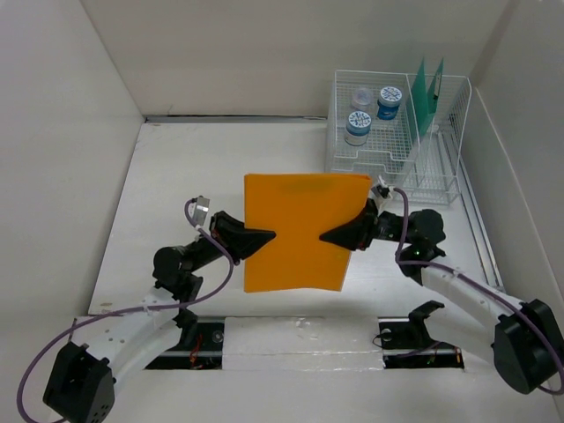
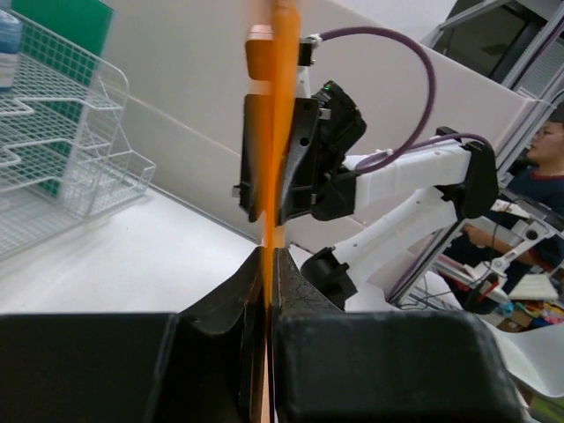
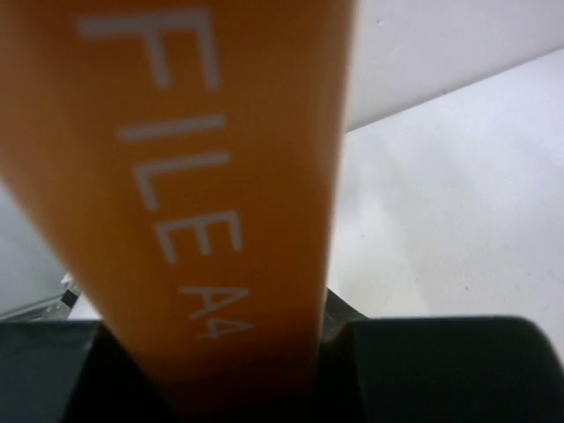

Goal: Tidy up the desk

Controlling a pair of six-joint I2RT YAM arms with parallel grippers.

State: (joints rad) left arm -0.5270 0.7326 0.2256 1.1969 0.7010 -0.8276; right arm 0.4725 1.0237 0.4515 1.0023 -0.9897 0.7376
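An orange A4 file folder is held upright in the air above the white desk, between both arms. My left gripper is shut on its left edge; in the left wrist view the folder runs edge-on between the closed fingers. My right gripper is shut on its right edge. In the right wrist view the folder's spine, printed "FILE A4", fills the frame between the jaws.
A white wire-mesh organizer rack stands at the back right, holding three small blue-capped jars and green folders upright in its right slots. White walls enclose the desk on three sides.
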